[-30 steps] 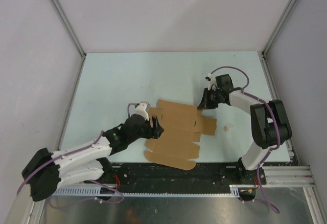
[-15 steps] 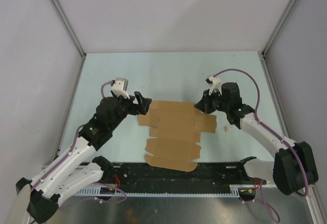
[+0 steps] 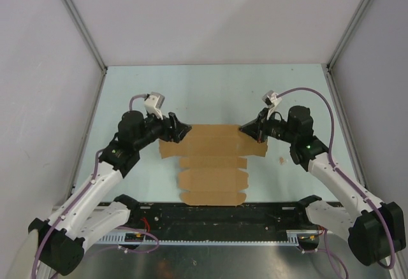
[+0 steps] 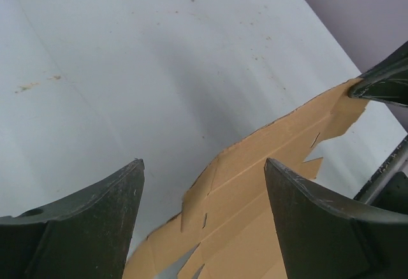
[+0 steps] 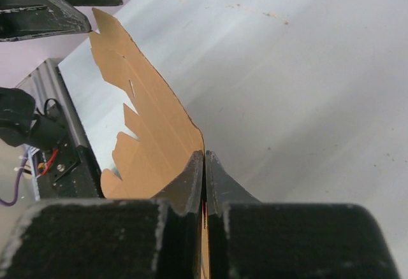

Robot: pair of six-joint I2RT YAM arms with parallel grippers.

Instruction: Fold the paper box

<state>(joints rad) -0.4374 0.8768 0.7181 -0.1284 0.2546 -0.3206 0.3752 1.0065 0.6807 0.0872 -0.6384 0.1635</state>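
**Right corner pinched, left corner not yet gripped**

Top view: the flat brown die-cut cardboard sheet (image 3: pixel 212 161) lies mid-way across the pale counter (image 3: pixel 210 91), with its flaps running toward my bases. My left gripper (image 3: pixel 179 130) is at the sheet's far-left corner. My right gripper (image 3: pixel 246 130) is at the far-right corner. Both arms reach in from the sides.

Left wrist view: my fingers (image 4: pixel 95 228) are spread wide. The sheet rises through the gap between them, closer to one finger. I can't see it touching either one. Its far edge looks lifted off the counter, and my other gripper holds the opposite end at the picture's right.

Right wrist view: my fingers (image 5: pixel 189 180) are pressed together on the sheet's edge, so they are pinching the thin card. The sheet runs away from them, tilted up on edge. My left gripper is just past the opposite corner.

The step, as I read it, is getting both far corners held so the far panel can be folded up along its crease.

To do it well:
- Close the left gripper on its corner before any more lift.
- Bite only the margin, clear of the slots.
- Raise both ends evenly so the bend follows the crease line.

Lifting from one side only would likely twist or buckle card this thin.
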